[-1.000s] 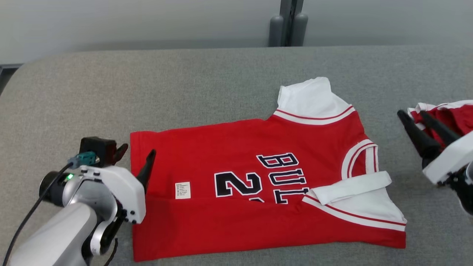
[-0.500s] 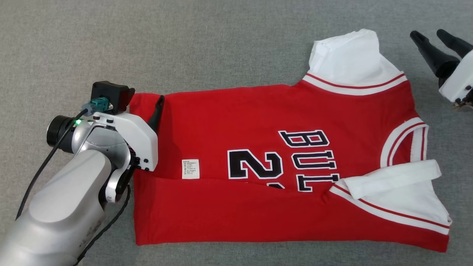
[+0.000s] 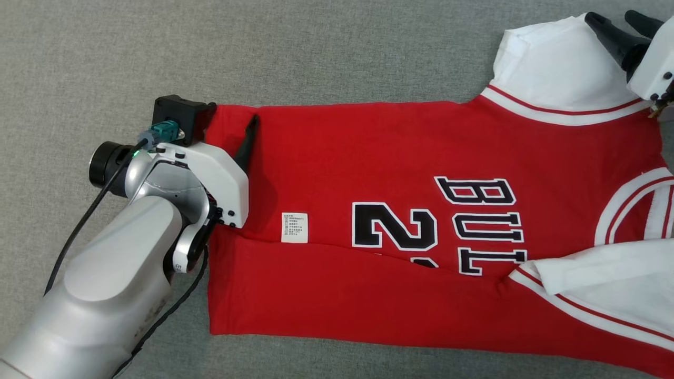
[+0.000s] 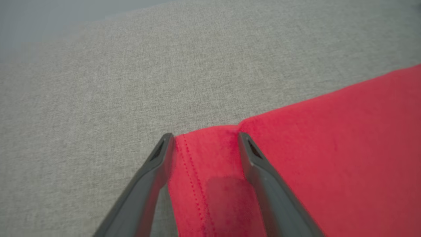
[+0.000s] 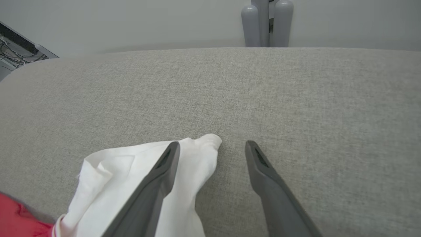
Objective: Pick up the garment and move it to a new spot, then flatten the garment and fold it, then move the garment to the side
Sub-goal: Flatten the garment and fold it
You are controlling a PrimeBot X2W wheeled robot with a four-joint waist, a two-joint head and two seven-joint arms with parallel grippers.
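The garment [image 3: 395, 158] is a red jersey with white sleeves and dark lettering, lying flat on the grey fabric surface [image 3: 316, 52] with its near part folded over. My left gripper [image 3: 231, 113] stands open at the far left hem corner. In the left wrist view, the red hem [image 4: 329, 148] lies between the two fingers of the left gripper [image 4: 204, 135]. My right gripper [image 3: 610, 16] is open over the far white sleeve. In the right wrist view, the sleeve [image 5: 115, 171] has its tip lying between the fingers of that gripper [image 5: 213, 143].
A small white care label [image 3: 294, 227] sits on the red cloth. Grey upright posts [image 5: 263, 23] stand beyond the surface's far edge, by a pale wall. Loose cables [image 5: 13, 56] show past the far left corner.
The head camera has dipped and closed in, so the whole picture shifted. The right gripper has come from beside the collar to the far sleeve's tip. The left gripper has reached the hem corner.
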